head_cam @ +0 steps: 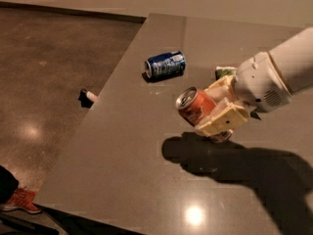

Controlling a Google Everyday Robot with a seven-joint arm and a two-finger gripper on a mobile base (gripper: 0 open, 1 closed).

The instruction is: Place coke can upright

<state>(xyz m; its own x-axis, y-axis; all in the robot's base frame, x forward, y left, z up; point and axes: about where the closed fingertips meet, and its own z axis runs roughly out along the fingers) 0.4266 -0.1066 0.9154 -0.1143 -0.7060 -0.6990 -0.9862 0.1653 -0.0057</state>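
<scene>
Here the white arm [279, 75] reaches in from the right, sloping down and leftward over the grey table [137, 170], with the gripper [211, 107] near the table's middle. Its cream fingers [224, 121] are clamped on the coke can [192, 106], one on each side. The can is tilted: its long axis runs diagonally, silver top up-left, base down-right just above its shadow. A blue can [165, 65] lies on its side beyond.

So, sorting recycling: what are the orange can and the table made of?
The orange can, tilted in the end effector over the table, looks like painted aluminium: silvery lid. The table looks like polished stone or laminate: it mirrors a lamp.
</scene>
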